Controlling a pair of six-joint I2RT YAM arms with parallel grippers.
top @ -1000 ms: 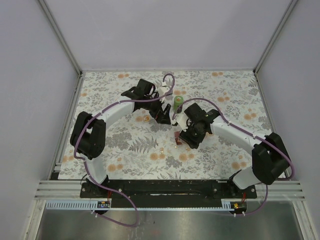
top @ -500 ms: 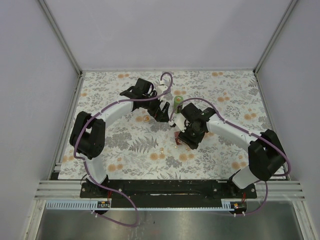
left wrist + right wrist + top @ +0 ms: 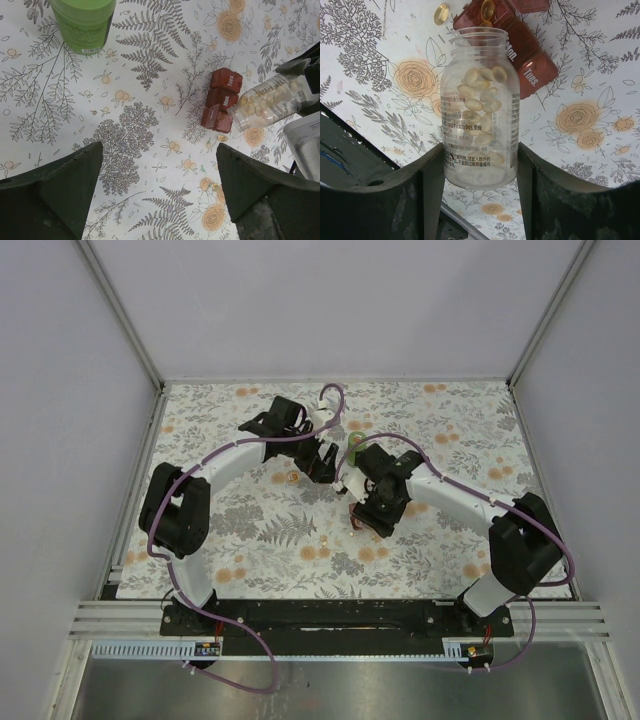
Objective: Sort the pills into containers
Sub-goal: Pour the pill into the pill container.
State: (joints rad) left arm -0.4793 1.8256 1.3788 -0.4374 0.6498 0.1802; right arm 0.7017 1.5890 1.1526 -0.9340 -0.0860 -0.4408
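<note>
Bottle [image 3: 480, 95] (clear, uncapped) in right hand [image 3: 480, 167], mouth at red pill box [image 3: 524, 46].

A printed cloth [image 3: 250, 530] lies flat, white with grey fern sprays and scattered orange blossoms, some in small clusters. Pale lilac walls [image 3: 330, 310] stand behind the cloth and along both its sides. Two slanting metal posts [image 3: 120, 310] rise from the cloth's far corners. Along the cloth's near edge runs a ribbed aluminium rail [image 3: 110, 618]. A white slotted strip [image 3: 130, 649] sits just in front of it, and nearer still lies a dull grey metal sheet [image 3: 330, 695].
</note>
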